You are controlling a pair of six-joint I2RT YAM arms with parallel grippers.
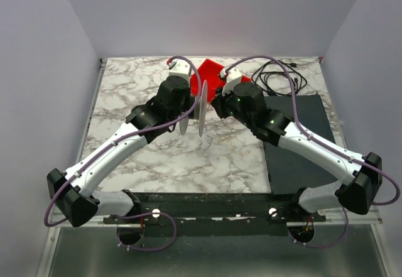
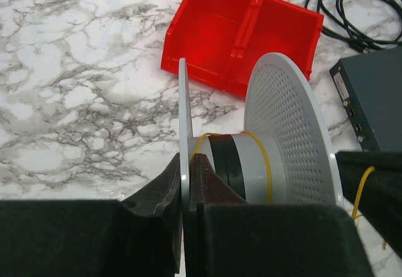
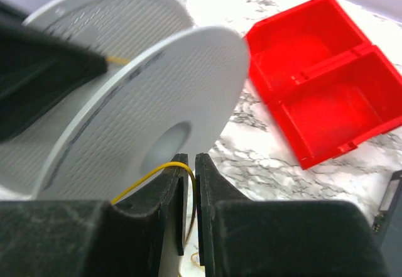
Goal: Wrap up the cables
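Note:
A white spool [image 1: 193, 110] with two perforated flanges stands on edge between the arms. My left gripper [image 2: 186, 164] is shut on the rim of its left flange [image 2: 183, 114]. Thin yellow cable [image 2: 267, 164] loops round the grey hub [image 2: 251, 164] and runs off right to my right gripper [image 1: 213, 104]. In the right wrist view the cable [image 3: 147, 175] arches over the left finger and drops through a narrow gap between the jaws of the right gripper [image 3: 191, 161], which stands slightly open beside the spool [image 3: 157, 101]. More cable trails below the fingers.
A red two-compartment bin [image 1: 210, 76] sits just behind the spool. A coil of black cord [image 1: 279, 76] lies at the back right. A dark flat box [image 1: 295, 132] covers the right side of the marble table [image 1: 125, 88].

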